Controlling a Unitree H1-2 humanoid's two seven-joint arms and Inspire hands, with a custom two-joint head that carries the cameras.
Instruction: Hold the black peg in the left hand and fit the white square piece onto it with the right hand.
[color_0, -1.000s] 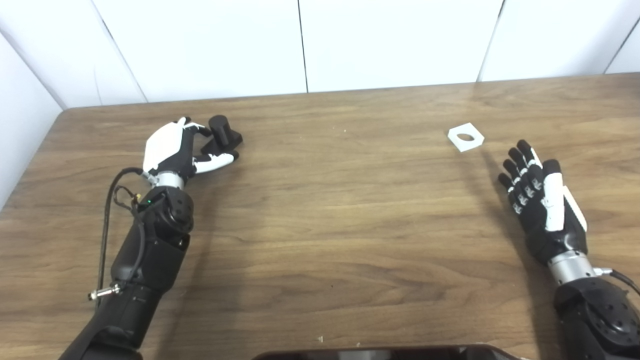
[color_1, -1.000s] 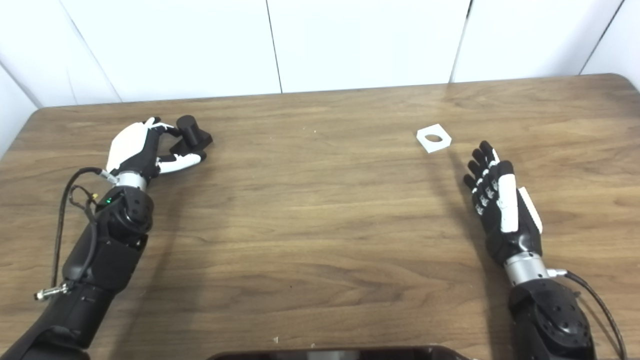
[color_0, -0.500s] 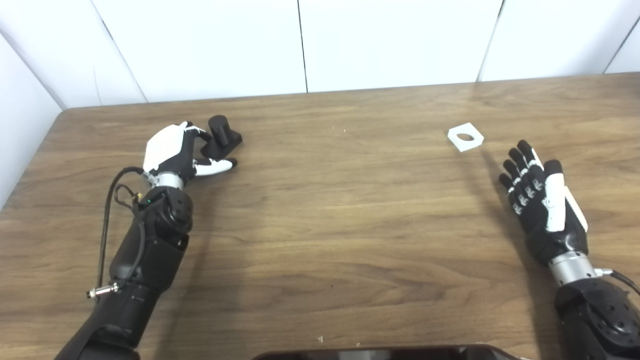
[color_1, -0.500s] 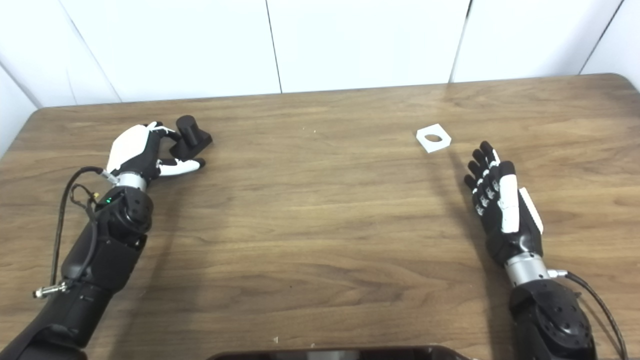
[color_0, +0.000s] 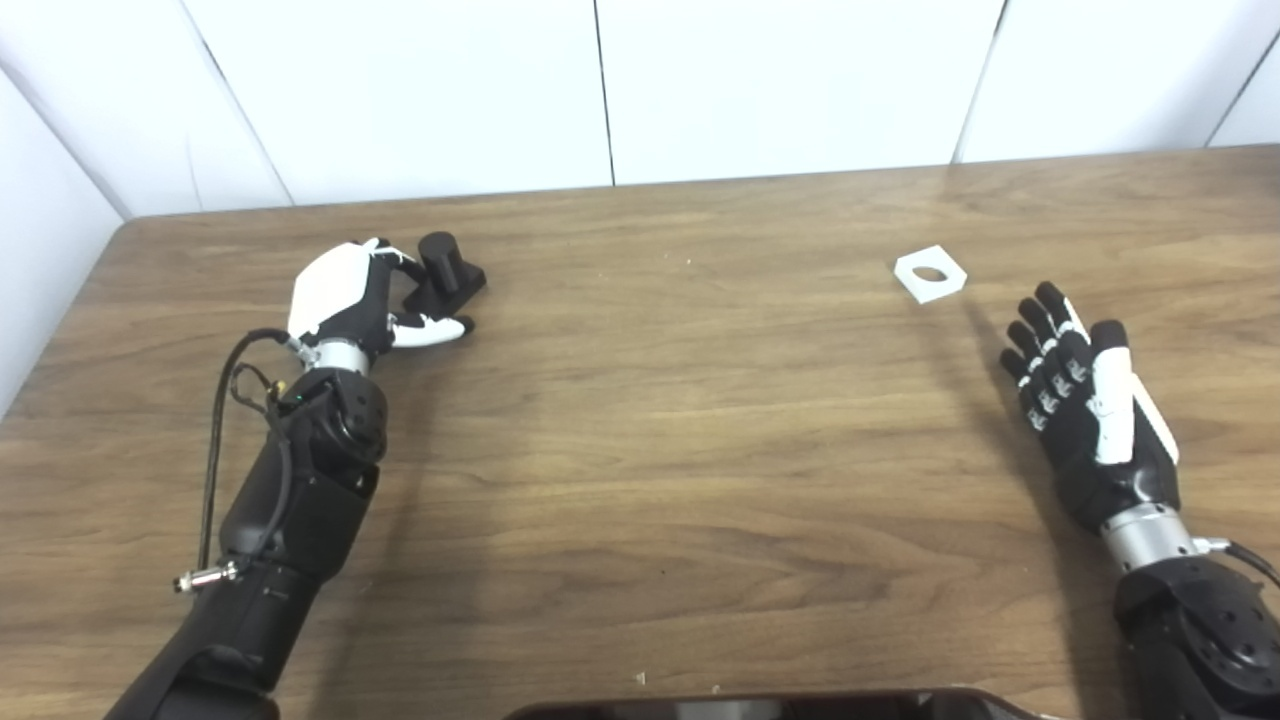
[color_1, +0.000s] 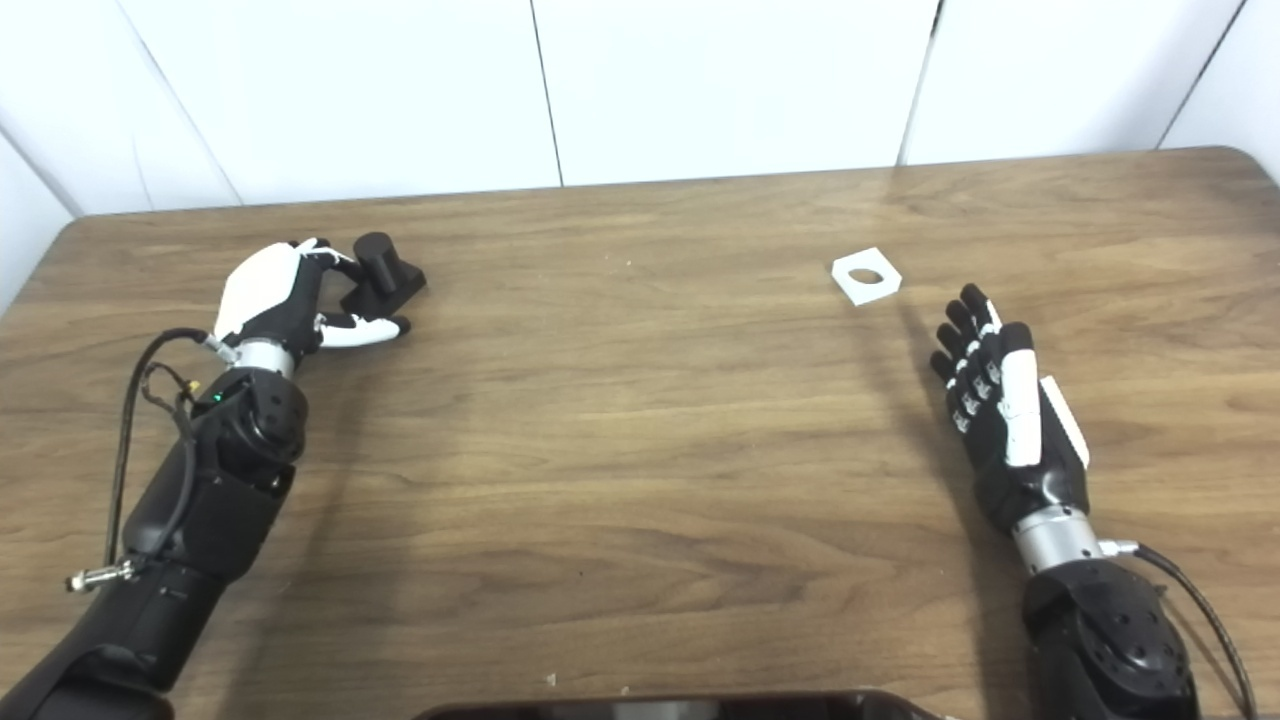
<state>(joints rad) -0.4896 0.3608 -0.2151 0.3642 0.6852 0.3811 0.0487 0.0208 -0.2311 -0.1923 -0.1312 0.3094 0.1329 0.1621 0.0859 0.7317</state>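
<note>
The black peg (color_0: 446, 270), a short cylinder on a square base, stands upright on the table at the far left. My left hand (color_0: 345, 298) lies right beside it, fingers curled against the base's left side and the thumb stretched along its near side; the hand is not closed on it. The white square piece (color_0: 931, 274), with a round hole, lies flat at the far right. My right hand (color_0: 1085, 395) is open, fingers spread, palm to the left, a little nearer than the white piece and to its right, not touching it.
The wooden table (color_0: 680, 420) has its left edge close to my left arm. White wall panels (color_0: 600, 90) stand behind the far edge. A dark object (color_0: 770, 708) shows at the bottom edge of the view. A cable (color_0: 215, 420) loops beside my left forearm.
My left hand has stayed in place and closed slightly, its thumb still beside the peg's base. My right hand has not moved. The peg and white piece have not moved.
</note>
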